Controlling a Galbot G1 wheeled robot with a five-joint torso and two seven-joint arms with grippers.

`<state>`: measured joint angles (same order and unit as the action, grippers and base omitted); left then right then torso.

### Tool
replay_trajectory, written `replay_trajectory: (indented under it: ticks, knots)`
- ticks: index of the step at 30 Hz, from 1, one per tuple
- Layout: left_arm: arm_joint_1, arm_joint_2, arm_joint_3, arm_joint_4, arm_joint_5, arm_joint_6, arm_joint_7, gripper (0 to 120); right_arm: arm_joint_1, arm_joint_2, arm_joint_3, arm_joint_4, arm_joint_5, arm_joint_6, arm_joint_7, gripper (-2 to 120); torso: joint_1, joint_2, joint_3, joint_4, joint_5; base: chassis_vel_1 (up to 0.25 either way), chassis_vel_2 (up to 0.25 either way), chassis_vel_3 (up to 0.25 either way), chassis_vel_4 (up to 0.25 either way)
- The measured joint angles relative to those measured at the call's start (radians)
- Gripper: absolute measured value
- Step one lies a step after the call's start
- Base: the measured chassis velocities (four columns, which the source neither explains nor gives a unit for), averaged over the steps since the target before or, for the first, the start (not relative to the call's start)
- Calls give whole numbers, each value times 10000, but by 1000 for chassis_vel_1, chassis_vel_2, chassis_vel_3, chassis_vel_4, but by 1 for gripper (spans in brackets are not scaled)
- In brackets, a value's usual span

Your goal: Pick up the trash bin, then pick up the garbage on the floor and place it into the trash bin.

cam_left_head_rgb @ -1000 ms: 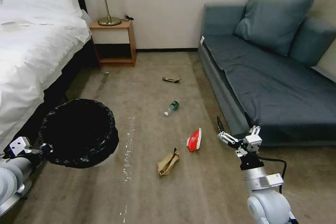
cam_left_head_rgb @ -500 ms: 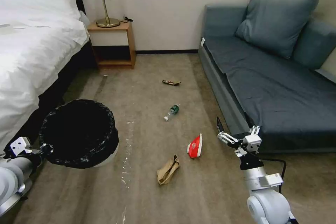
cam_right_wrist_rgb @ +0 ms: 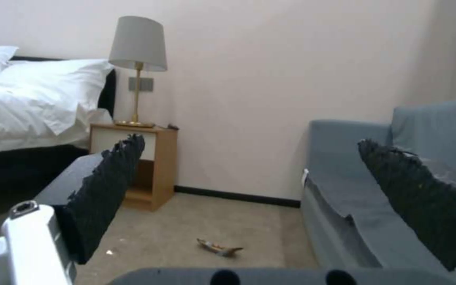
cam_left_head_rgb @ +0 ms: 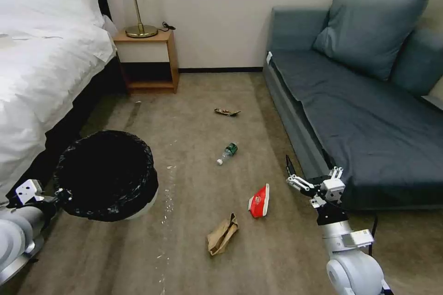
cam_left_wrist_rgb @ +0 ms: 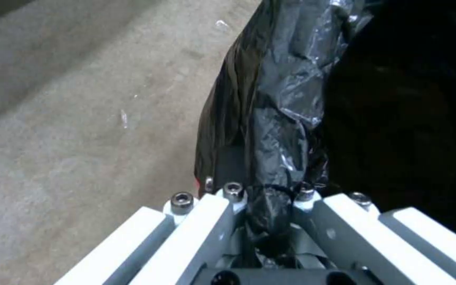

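1. Trash bin [cam_left_head_rgb: 107,175]: round, white, lined with a crinkled black bag folded over the rim; held off the carpet [cam_left_head_rgb: 194,249] on the robot's left side, near the bed [cam_left_head_rgb: 41,69].
2. Left gripper [cam_left_head_rgb: 59,195]: at the near rim of the bin, fingers [cam_left_wrist_rgb: 202,233] closed on the bag-covered edge, black film bunched between them in the left wrist view.
3. Right gripper [cam_left_head_rgb: 291,173]: raised above the floor beside the sofa [cam_left_head_rgb: 369,124] front edge, fingers [cam_right_wrist_rgb: 107,190] spread wide, nothing between them.
4. Red-and-white snack wrapper [cam_left_head_rgb: 259,201]: lying on the carpet, ahead and to the left of the right gripper.
5. Crumpled brown paper bag [cam_left_head_rgb: 222,234]: on the carpet just beside the snack wrapper, nearer the robot.
6. Clear green-labelled plastic bottle [cam_left_head_rgb: 227,153]: on its side, mid-floor, white cap toward the robot.
7. Flat dark-and-gold wrapper [cam_left_head_rgb: 226,112]: farthest item, on the carpet toward the back wall; also seen in the right wrist view [cam_right_wrist_rgb: 218,248].
8. Wooden nightstand [cam_left_head_rgb: 146,60] with brass lamp [cam_left_head_rgb: 137,0]: against the wall, between bed and sofa.
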<state>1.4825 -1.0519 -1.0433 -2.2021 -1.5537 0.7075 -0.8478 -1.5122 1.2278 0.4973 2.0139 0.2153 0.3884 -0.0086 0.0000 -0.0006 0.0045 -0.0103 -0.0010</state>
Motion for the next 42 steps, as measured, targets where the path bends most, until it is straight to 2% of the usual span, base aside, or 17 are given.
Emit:
replay_trajectory:
  ticks: [9,12,14,15,17,18,19,20,21,22,24,26,29,30,31,35,42]
  knots:
    - [-15,-4,23,36,0,-3,0,1,-12,-74,-59,-82,-354,44,200,100,0,0,0,0,0,-87,78,82,-78]
    - [-45,20,38,66,-6,-3,0,1,47,-422,-81,-70,-494,-192,493,100,1,-1,1,-1,1,-56,53,24,-41]
    - [-61,50,44,72,-26,-2,9,1,244,-1121,-96,209,-31,-952,748,100,1,0,0,-4,1,0,0,0,0]
    - [-61,50,44,72,-26,-2,9,1,244,-1121,-96,209,-31,-952,748,100,1,0,0,-4,1,0,0,0,0]
    - [-95,74,112,72,-30,13,20,1,550,-2291,-295,909,1819,-2651,1540,100,1,0,0,1,2,0,0,0,0]
    - [-95,74,112,72,-30,13,20,1,550,-2291,-295,909,1819,-2651,1540,100,1,0,0,1,2,0,0,0,0]
    - [-142,74,209,71,-14,19,22,1,718,-2907,-467,1554,3678,-4141,2275,100,1,0,0,0,-4,0,0,0,0]
    - [-153,68,245,63,-4,20,23,1,814,-3110,-560,1783,4403,-4700,2675,100,1,0,0,-1,-3,0,0,0,0]
    - [-153,68,245,63,-4,20,23,1,814,-3110,-560,1783,4403,-4700,2675,100,1,0,0,-1,-3,0,0,0,0]
    - [-162,46,278,41,16,24,23,1,1025,-3370,-682,2053,5470,-5550,3269,100,1,0,0,-3,-4,0,0,0,0]
    - [-165,26,298,17,36,27,25,1,1168,-3497,-744,2154,6017,-5965,3555,100,1,0,0,-2,-3,0,0,0,0]
    - [-127,-135,358,-93,243,32,39,1,2438,-3876,-1599,2208,8762,-8567,5766,100,1,0,1,-4,2,0,0,0,0]
    - [-79,-216,360,-130,352,36,48,1,3148,-3794,-2000,1894,9811,-9391,6795,100,1,0,-1,1,2,0,0,0,0]
    - [-2,-311,364,-148,519,38,95,1,4114,-3590,-2573,1036,10884,-10310,7527,100,1,0,1,5,0,0,0,0,0]
    - [-2,-311,364,-148,519,38,95,1,4114,-3590,-2573,1036,10884,-10310,7527,100,1,0,1,5,0,0,0,0,0]
    - [120,-457,413,-159,825,39,151,1,5247,-3172,-3624,-816,11636,-11331,8091,100,1,0,1,-2,1,0,0,0,0]
    - [104,-666,593,-226,1096,34,152,1,5776,-2873,-4545,-2195,11565,-11431,7656,100,1,0,1,-2,-1,0,0,0,0]
